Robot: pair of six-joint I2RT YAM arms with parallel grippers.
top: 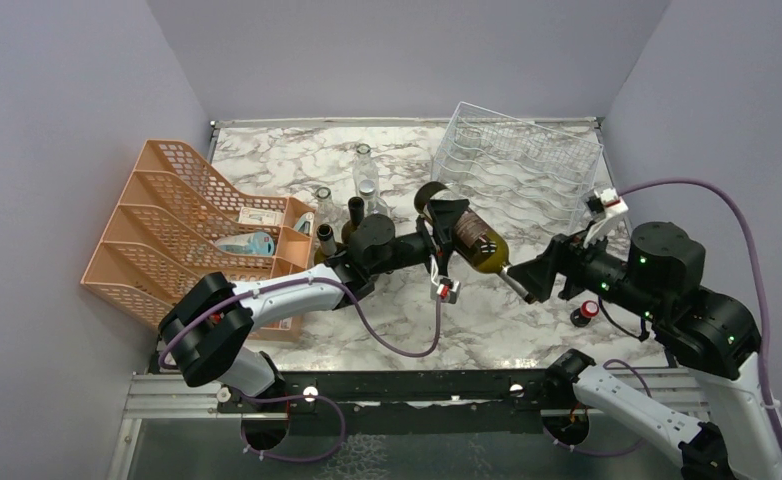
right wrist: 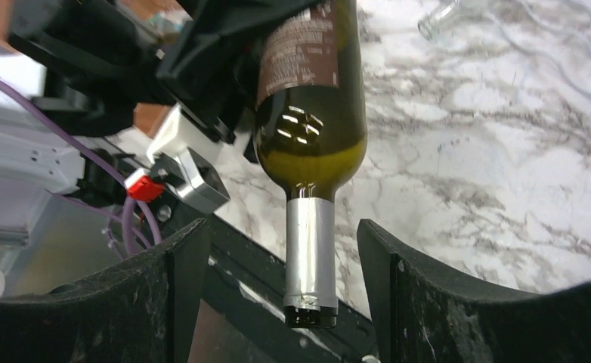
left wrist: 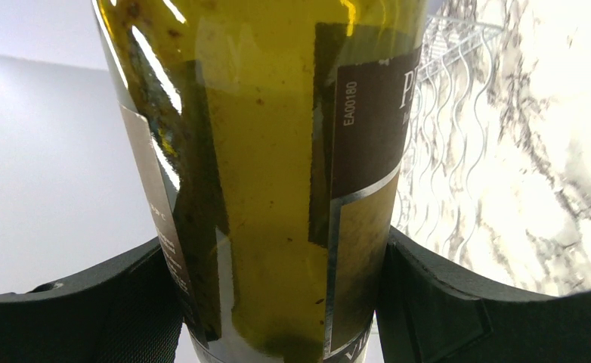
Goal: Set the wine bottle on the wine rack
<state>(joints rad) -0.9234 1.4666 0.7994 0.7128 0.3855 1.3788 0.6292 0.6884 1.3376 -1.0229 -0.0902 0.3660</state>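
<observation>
The wine bottle [top: 477, 243], dark green glass with a brown label and silver foil neck, hangs tilted above the marble table. My left gripper [top: 445, 222] is shut on its body; in the left wrist view both pads press the glass [left wrist: 277, 151] at my left gripper [left wrist: 281, 302]. My right gripper [top: 523, 280] is open around the foil neck [right wrist: 310, 249], with gaps on both sides at the right gripper [right wrist: 283, 249]. The wine rack [top: 527, 165], silvery thin wire with wavy rows, stands at the back right, behind the bottle [left wrist: 444, 60].
An orange mesh organizer [top: 187, 230] fills the left side. Several empty bottles [top: 365, 175] stand mid-table behind the left arm. A small red-capped object [top: 587, 310] lies near the right arm's base. Walls enclose three sides.
</observation>
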